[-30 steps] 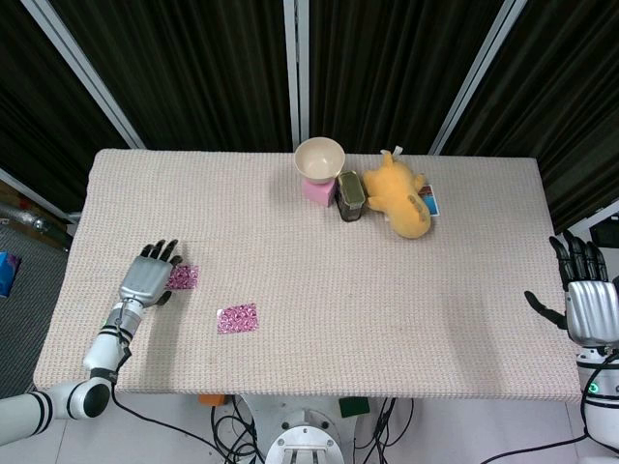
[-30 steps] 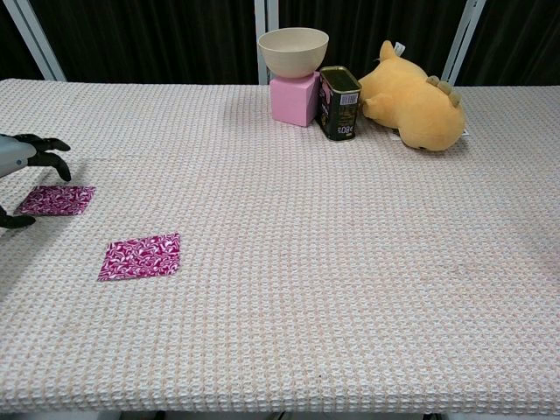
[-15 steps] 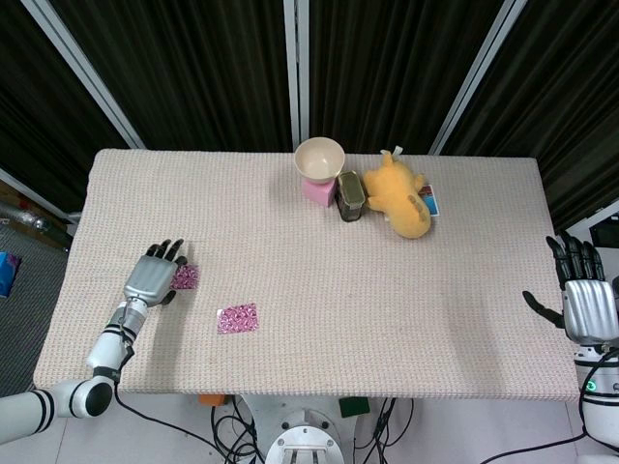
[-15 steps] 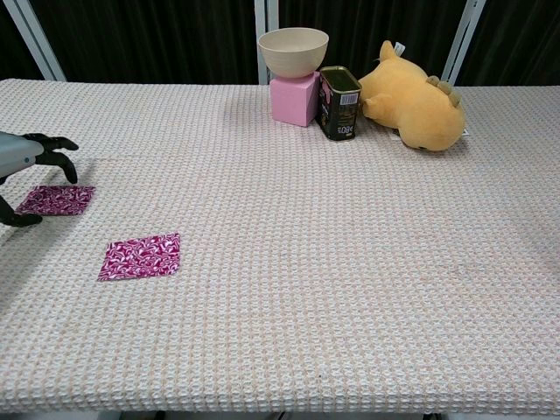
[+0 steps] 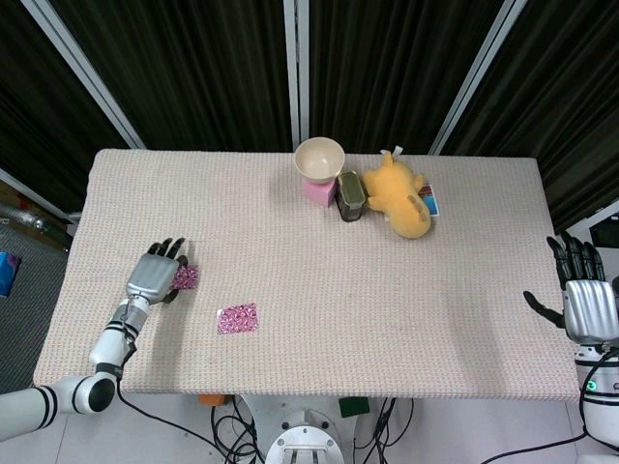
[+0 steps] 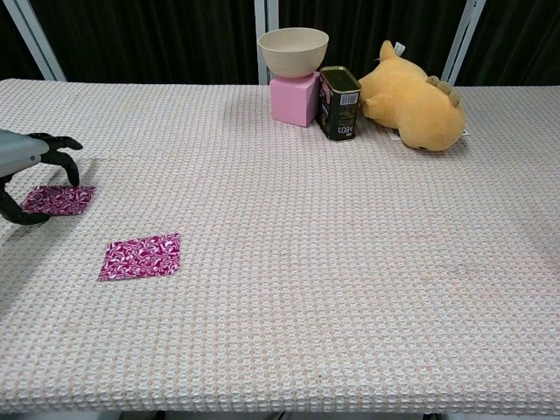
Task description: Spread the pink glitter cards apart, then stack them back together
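Observation:
Two pink glitter cards lie flat and apart on the woven table cover. One card (image 5: 237, 318) (image 6: 141, 256) sits alone near the front left. The other card (image 5: 185, 278) (image 6: 59, 200) lies further left, partly under my left hand (image 5: 156, 274) (image 6: 28, 162). That hand hovers over it with fingers spread and arched, thumb curled near the card's left edge; whether the fingertips touch the card I cannot tell. My right hand (image 5: 584, 299) stays off the table's right edge, fingers apart and holding nothing; the chest view does not show it.
At the back centre a cream bowl (image 5: 319, 158) (image 6: 293, 51) sits on a pink block (image 6: 294, 99). Beside it are a dark tin (image 5: 349, 196) (image 6: 339, 103) and a yellow plush toy (image 5: 398, 195) (image 6: 416, 98).
My left hand has crept slightly right and forward over the left card, covering more of it. The cards and my right hand have not moved.

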